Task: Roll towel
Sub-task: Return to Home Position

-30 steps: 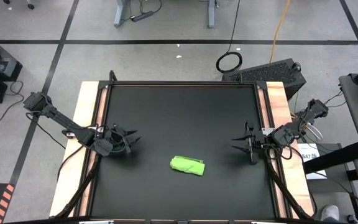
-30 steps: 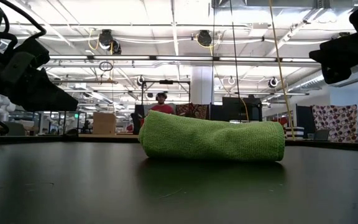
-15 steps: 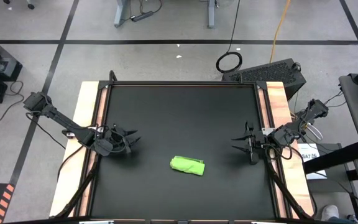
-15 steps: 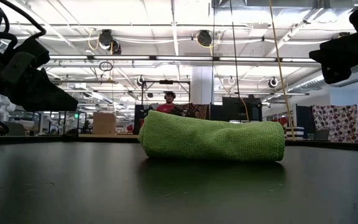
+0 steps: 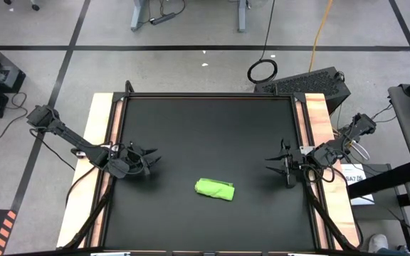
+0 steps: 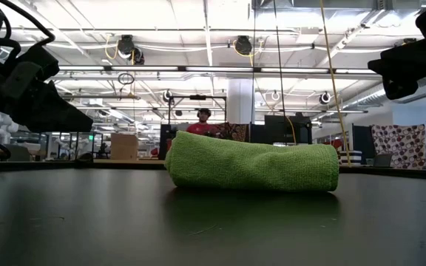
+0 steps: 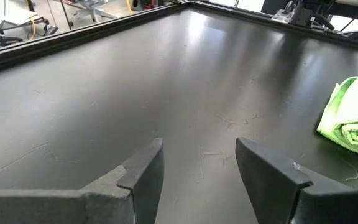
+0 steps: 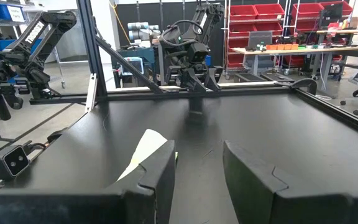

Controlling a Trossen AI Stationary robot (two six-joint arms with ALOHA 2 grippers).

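High view: rolled lime-green cloth towel (image 5: 214, 189) lies midway between the black table's (image 5: 205, 121) side edges. Left gripper (image 5: 151, 162) and right gripper (image 5: 270, 163) flank it, well apart, jaws spread, empty (judgement: withdraw high, don't nudge roll).

The lime-green towel (image 5: 214, 189) lies on its side, rolled into a short, thick bundle with its layered end showing. It sits roughly midway between the left gripper (image 5: 152, 162) and the right gripper (image 5: 270, 164), apart from both.
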